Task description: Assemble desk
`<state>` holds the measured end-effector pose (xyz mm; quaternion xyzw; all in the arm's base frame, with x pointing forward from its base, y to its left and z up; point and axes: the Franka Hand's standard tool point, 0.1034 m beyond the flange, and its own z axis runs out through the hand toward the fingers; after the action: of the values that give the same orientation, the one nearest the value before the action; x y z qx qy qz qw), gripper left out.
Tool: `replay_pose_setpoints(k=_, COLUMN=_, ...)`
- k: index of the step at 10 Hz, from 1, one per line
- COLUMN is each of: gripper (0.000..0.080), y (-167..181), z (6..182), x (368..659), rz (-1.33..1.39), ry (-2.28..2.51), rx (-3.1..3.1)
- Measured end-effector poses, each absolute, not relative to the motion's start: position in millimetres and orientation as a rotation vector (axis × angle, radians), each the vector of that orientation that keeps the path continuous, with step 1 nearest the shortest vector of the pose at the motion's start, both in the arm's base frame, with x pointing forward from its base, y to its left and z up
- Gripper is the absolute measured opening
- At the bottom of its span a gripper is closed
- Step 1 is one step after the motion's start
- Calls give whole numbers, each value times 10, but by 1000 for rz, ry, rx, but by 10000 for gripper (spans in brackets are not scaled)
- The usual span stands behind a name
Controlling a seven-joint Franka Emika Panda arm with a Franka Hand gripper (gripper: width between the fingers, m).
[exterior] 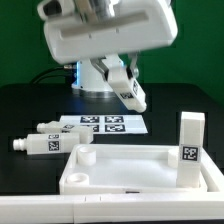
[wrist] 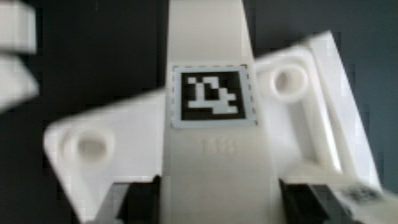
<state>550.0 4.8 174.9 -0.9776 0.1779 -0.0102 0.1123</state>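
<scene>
The white tray-like tabletop (exterior: 130, 172) lies at the front of the black table, rim up. One white leg (exterior: 190, 148) stands upright in its corner at the exterior view's right. My gripper (exterior: 122, 78) is up behind the tabletop, shut on another white leg (exterior: 133, 95), which hangs tilted in the air. In the wrist view this leg (wrist: 214, 90), with its tag, runs out from between my dark fingers (wrist: 135, 202), and my gripper (wrist: 217, 206) grips its sides. The tabletop (wrist: 116, 120) with round corner sockets lies blurred below it.
Two more white legs (exterior: 40, 146) (exterior: 52, 127) lie on their sides at the exterior view's left, beside the tabletop. The marker board (exterior: 105, 124) lies flat behind the tabletop. The white robot base (exterior: 95, 75) stands at the back.
</scene>
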Motion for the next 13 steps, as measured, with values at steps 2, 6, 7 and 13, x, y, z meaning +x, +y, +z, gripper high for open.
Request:
replay_pose_setpoints(k=2, gripper=285, y=57, z=1622, x=5413, rz=-199, ry=549, rx=-2900)
replay_pose_setpoints(k=6, gripper=285, y=-318, z=1777, x=5793, rz=-632, ry=387, rx=-2978)
replay_pose_setpoints(k=7, gripper=285, y=-478, z=1830, x=5849, rz=-810, ry=337, rx=-3003)
replay_pose_setpoints(k=13, gripper=285, y=-610, z=1651, x=6052, rz=-869, ry=355, rx=-3023)
